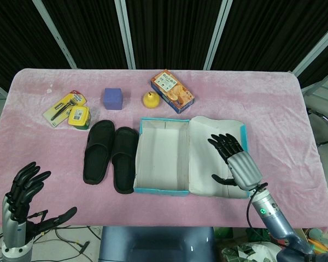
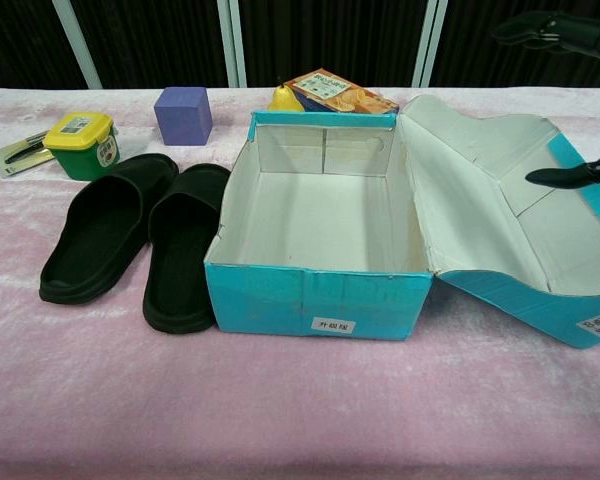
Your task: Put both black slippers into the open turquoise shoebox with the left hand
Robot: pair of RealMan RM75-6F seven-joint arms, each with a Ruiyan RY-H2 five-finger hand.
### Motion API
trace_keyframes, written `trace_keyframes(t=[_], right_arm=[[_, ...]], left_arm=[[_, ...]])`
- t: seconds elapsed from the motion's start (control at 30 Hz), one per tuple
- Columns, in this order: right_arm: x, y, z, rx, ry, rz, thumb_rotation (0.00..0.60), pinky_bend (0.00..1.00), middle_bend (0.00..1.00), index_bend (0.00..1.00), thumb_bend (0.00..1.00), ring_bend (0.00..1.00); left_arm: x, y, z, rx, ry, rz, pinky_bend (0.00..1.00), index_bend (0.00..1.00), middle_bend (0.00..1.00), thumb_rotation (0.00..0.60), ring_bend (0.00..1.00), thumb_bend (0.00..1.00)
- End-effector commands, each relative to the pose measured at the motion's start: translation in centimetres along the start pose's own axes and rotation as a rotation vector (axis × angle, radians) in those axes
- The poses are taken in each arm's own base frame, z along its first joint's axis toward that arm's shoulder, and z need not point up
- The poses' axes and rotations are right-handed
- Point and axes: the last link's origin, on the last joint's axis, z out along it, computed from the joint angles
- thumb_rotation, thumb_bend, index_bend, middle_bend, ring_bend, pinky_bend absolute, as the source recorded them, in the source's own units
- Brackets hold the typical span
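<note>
Black, matte: two slippers, side by side on the pink-covered desk (image 1: 295, 109), soles down, just left of the shoebox. Near slipper (image 1: 123, 158) lies touching or almost touching the box wall; far slipper (image 1: 97, 150) lies beyond it, the pair touching only near the toes.

Turquoise shoebox (image 1: 163, 155): open, white inside, nothing in it; lid (image 1: 213, 147) folded out flat to the right.

Left hand (image 1: 23, 191): at the desk's near edge, well left of the box and short of the slippers, fingers spread, holding nothing.

Right hand (image 1: 234, 159): over the lid, fingers spread, holding nothing; it does not press the lid.

Behind the box: biscuit carton (image 1: 171, 91), small yellow object (image 1: 150, 100), purple cube (image 1: 112, 98), green tub (image 1: 78, 117), carded tool pack (image 1: 63, 106).

Step in hand, by judgement: the first, neither slipper yet taken. Next move calls for the left hand to reach forward to a slipper, close on it, lift it clear of the box's left wall and set it inside.
</note>
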Motion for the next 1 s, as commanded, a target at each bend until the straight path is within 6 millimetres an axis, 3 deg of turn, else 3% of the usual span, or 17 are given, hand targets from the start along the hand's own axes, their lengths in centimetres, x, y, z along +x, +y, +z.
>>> trace_keyframes(t=[0.03, 0.2, 0.33, 0.67, 1.0], right_arm=[[-0.1, -0.2, 0.5, 0.005, 0.001, 0.006, 0.600, 0.00, 0.05, 0.08, 0.11, 0.00], [-0.1, 0.1, 0.7, -0.007, 0.002, 0.012, 0.600, 0.00, 0.05, 0.08, 0.11, 0.00], [0.1, 1.2, -0.3, -0.052, 0.009, -0.005, 0.600, 0.00, 0.05, 0.08, 0.11, 0.00], [1.3, 5.2, -5.8, -0.284, 0.063, -0.081, 0.600, 0.00, 0.05, 0.07, 0.11, 0.00], [2.8, 6.7, -11.7, -0.422, 0.096, -0.130, 0.600, 0.00, 0.05, 0.07, 0.11, 0.00]], left_arm=[[-0.2, 0.4, 0.3, -0.020, 0.021, -0.016, 0.13, 0.13, 0.17, 0.600, 0.11, 0.01], [-0.4, 0.0, 0.3, 0.002, 0.007, 0.020, 0.13, 0.13, 0.17, 0.600, 0.11, 0.01], [-0.1, -1.2, 0.2, 0.093, -0.048, 0.115, 0.13, 0.15, 0.19, 0.600, 0.11, 0.01], [0.6, -5.4, 0.1, 0.369, -0.379, 0.457, 0.15, 0.17, 0.22, 0.600, 0.16, 0.01], [-1.6, -10.4, 1.2, 0.579, -0.629, 0.522, 0.15, 0.15, 0.23, 0.600, 0.18, 0.01]])
